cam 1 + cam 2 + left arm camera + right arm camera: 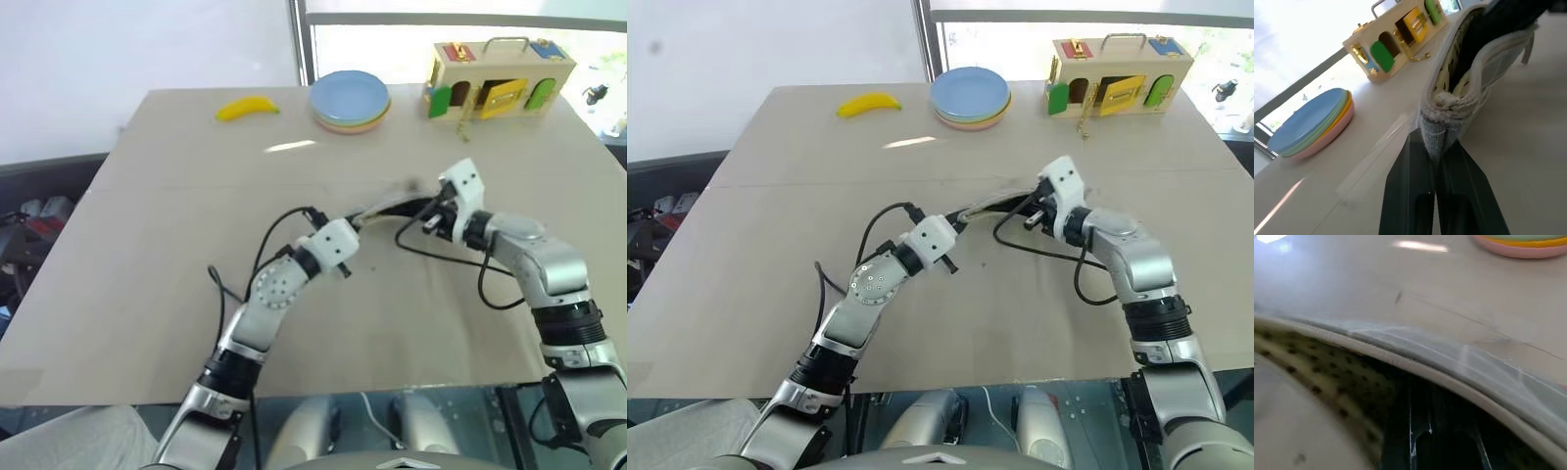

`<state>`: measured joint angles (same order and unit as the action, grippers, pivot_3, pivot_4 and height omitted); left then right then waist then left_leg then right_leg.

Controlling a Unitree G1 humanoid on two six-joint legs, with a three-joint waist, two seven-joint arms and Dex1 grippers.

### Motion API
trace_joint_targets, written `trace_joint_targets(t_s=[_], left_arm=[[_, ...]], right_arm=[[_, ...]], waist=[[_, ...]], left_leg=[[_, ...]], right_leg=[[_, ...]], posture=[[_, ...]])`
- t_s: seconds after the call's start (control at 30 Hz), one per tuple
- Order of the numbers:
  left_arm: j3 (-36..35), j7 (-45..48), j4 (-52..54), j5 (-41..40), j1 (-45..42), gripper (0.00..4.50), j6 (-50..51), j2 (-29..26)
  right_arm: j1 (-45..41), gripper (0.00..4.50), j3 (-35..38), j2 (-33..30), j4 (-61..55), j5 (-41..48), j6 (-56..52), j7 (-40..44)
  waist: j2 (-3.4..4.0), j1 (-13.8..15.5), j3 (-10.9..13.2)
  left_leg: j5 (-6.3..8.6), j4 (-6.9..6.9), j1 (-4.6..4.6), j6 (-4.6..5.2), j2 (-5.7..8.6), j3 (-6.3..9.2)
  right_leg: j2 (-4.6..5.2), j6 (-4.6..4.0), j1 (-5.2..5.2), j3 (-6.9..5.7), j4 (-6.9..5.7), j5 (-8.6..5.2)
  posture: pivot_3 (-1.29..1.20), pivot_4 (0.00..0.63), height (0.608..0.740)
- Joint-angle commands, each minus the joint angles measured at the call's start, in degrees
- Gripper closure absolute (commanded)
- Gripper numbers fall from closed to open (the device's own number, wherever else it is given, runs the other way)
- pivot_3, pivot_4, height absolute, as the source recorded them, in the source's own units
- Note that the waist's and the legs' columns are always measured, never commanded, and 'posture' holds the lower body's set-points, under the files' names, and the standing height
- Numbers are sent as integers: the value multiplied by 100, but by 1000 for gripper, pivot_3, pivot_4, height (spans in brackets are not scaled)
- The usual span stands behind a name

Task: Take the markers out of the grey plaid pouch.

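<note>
The grey plaid pouch [384,207] is held up off the tan table between my two hands, its zipper mouth open and its spotted pale lining [1452,68] showing. My left gripper [1436,147] is shut on the pouch's near end seam and holds it level. From the other side my right gripper [427,210] reaches into the open mouth, and in the right wrist view its tip [1430,431] lies in the dark inside, under the pouch's rim [1415,364]. The markers are hidden inside the pouch.
At the back of the table lie a yellow banana [247,107], a stack of round plates [350,100] and a wooden latch box [498,78]. Black cables hang from both wrists over the table [147,255].
</note>
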<state>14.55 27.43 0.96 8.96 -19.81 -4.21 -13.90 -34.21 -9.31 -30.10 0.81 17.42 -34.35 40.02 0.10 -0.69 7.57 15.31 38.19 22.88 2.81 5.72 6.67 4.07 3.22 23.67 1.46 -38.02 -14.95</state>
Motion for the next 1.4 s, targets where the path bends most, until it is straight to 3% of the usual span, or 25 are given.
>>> trace_joint_targets(t_s=[0.03,0.17,0.23,0.27,0.47,0.67,1.17,1.33,1.4], left_arm=[[-31,440,798,-777,14,4500,775,139],[-36,903,1465,-1797,99,4500,2226,252],[-61,1044,1612,-2180,93,4500,2735,270],[-92,1102,1627,-2332,71,4500,2893,271],[-604,1037,1635,-3636,-27,4500,4497,442],[-1320,616,1403,-4600,-516,4500,5689,701],[-904,533,1049,-4225,-259,4500,5400,512],[-961,508,971,-4231,-309,4500,5372,505],[-980,500,953,-4239,-320,4500,5367,505]], right_arm=[[-401,3106,-349,-609,-402,-648,582,545],[-821,1061,-678,-1449,-679,-866,627,1641],[-1041,207,-784,-1792,-840,-827,556,2226],[-1163,46,-834,-1929,-892,-821,531,2477],[-1827,46,-1358,-2580,-793,-1267,813,3835],[-2092,46,-1754,-2390,-433,-1611,1010,4460],[-1913,46,-2227,-1371,1037,-2689,2393,4204],[-1764,2176,-2186,-1278,1148,-2875,2601,4185],[-1724,3244,-2147,-1290,1152,-2925,2644,4202]], waist=[[1,4,1],[0,0,1],[-1,0,2],[-2,1,2],[-6,6,5],[-17,15,12],[-21,9,13],[-21,11,14],[-21,8,13]], left_leg=[[0,0,1,0,0,-1],[0,1,1,0,0,0],[0,-1,1,0,-3,2],[0,-2,0,0,-4,2],[1,1,0,1,-5,2],[0,3,0,0,-5,2],[0,4,-1,-2,-4,3],[-1,5,-2,-2,-4,3],[-1,7,-2,-2,-4,2]], right_leg=[[0,0,0,0,1,0],[-1,0,0,-1,1,0],[-4,0,-1,-3,3,0],[-4,0,-2,-3,4,0],[-3,0,-4,-2,6,0],[-2,0,-4,-3,5,0],[-2,0,-3,-2,5,0],[-1,0,-4,-2,4,0],[-1,0,-4,-2,4,0]], posture=[[0,150,740],[0,150,740],[0,150,740],[0,150,740],[0,150,740],[0,150,740],[0,150,740],[0,150,740],[0,150,740]])
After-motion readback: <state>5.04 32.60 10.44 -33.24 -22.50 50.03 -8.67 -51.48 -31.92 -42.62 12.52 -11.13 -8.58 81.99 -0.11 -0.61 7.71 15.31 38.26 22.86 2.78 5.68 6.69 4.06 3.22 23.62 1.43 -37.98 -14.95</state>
